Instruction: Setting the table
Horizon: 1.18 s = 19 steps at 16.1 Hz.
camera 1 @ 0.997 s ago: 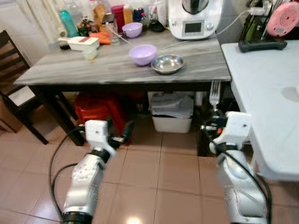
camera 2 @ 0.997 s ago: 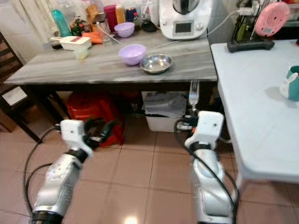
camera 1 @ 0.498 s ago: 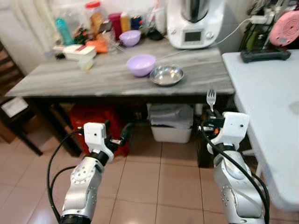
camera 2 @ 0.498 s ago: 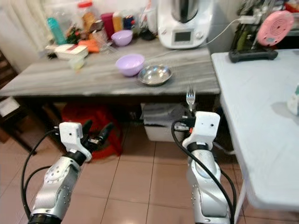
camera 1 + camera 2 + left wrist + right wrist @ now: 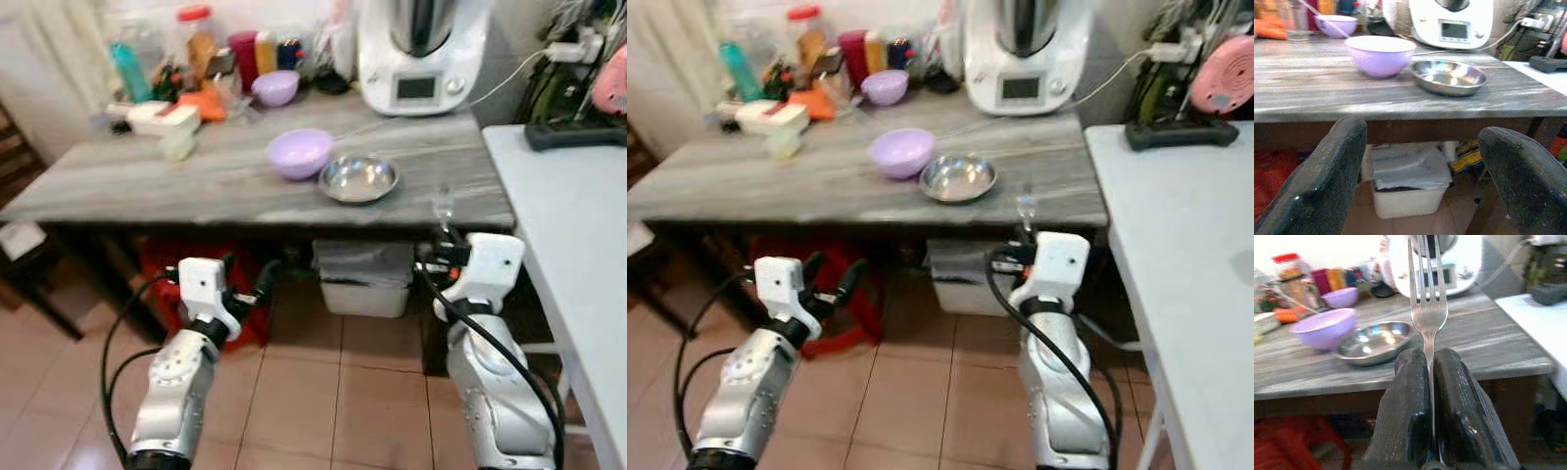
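A long grey wood-grain table (image 5: 196, 181) ran across the room ahead of the robot, with a pale second table (image 5: 588, 245) standing at its right end and a tiled floor (image 5: 323, 392) below. At the back of the grey table stood a white kitchen machine (image 5: 421, 49) and a crowd of bottles and jars (image 5: 206, 44); nearer the front edge a lilac bowl (image 5: 301, 153) sat just beside a steel bowl (image 5: 359, 177), and a smaller lilac bowl (image 5: 275, 87) stood further back. Under the table were a white bin (image 5: 364, 279) and something red (image 5: 167, 264). The right gripper (image 5: 1429, 382) was in front of the table's front edge with its two black fingers pressed together on the fork (image 5: 1426, 308), pinching the handle so the tines pointed level forward beyond the fingertips, higher than the tabletop. The fork looked like thin, stiff metal, light and smooth enough to twist in a pinch, so a grip on the flat of the handle near its middle seemed the safest hold. The left gripper (image 5: 1420, 161) was in front of the table, a little higher than its top, its fingers spread wide with nothing between them.
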Available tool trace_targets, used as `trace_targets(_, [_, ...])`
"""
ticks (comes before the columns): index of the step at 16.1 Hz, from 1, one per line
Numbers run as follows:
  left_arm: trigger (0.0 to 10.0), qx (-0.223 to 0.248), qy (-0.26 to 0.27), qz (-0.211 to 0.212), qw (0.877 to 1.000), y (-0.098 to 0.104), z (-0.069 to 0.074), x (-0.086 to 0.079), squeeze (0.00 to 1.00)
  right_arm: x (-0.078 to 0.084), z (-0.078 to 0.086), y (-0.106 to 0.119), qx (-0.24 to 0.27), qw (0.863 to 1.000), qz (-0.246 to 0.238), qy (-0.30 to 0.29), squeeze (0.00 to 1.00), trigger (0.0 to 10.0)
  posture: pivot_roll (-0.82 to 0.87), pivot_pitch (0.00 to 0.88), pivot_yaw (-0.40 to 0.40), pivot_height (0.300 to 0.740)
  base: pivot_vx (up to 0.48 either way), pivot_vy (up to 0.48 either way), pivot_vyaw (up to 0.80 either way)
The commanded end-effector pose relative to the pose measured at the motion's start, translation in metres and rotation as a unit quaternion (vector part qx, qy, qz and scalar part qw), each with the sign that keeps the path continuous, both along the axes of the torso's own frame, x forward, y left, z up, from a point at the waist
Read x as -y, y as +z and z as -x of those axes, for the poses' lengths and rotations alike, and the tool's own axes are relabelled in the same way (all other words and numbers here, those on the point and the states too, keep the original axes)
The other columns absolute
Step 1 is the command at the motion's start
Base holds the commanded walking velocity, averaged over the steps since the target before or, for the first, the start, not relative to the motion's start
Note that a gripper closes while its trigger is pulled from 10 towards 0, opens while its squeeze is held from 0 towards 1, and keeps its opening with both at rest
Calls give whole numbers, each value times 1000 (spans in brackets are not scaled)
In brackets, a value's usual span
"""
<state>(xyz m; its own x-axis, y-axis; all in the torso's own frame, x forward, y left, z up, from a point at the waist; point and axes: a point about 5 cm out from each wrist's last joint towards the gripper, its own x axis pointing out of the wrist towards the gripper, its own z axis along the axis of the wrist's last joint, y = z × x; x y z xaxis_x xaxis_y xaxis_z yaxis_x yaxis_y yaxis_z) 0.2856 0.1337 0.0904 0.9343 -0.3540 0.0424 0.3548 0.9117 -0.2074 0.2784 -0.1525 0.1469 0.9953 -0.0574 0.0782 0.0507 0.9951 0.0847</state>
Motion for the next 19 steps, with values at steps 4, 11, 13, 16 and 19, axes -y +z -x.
trace_targets(4, [10000,4,-8,0,1000,2,1,5,0,4,0,2,4,1000,5,-13,0,10000,-91,24,115,740,385,0,0])
trace_targets(11, [10000,-3,-15,-1,1000,-1,2,8,0,10,-1,0,-5,1000,2,-29,0,10000,-98,26,112,740,384,0,-146])
trace_targets(13, [10000,-8,-13,1,1000,-2,2,8,0,11,-2,0,-4,1000,4,-29,0,10000,-98,26,110,740,302,0,0])
trace_targets(16, [10000,-11,-8,2,1000,-5,6,3,0,10,-3,1,-5,1000,4,-22,0,10000,-95,33,105,740,0,0,0])
trace_targets(19, [10000,-12,-40,-14,999,-9,15,1,0,11,-8,1,-12,1000,-3,-15,0,10000,-93,41,105,740,0,0,0])
